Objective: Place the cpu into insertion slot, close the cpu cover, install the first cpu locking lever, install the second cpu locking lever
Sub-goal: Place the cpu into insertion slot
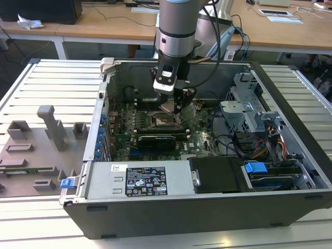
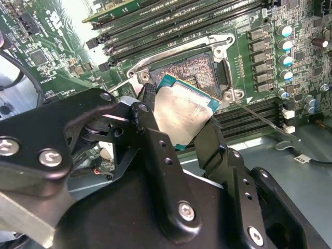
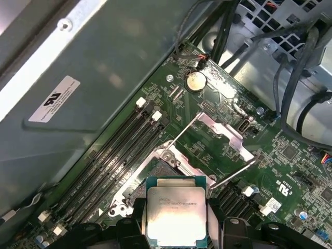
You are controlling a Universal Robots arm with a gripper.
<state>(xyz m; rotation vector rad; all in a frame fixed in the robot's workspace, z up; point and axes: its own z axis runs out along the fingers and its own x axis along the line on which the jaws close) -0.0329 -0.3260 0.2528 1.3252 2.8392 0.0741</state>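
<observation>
Robotics laboratory or test workshop set in an office-like room. A silver-and-grey jointed robot arm (image 1: 176, 31) reaches down into an open black desktop computer case (image 1: 207, 212) that lies on its side with its green circuit board (image 1: 202, 141) exposed. The case rests on a pale slatted aluminium worktable (image 1: 57, 78), next to a group of grey plastic-looking blocks and brackets (image 1: 49, 129). Behind stand light wooden desks (image 1: 104, 26) carrying white paper sheets (image 1: 284, 18).
</observation>
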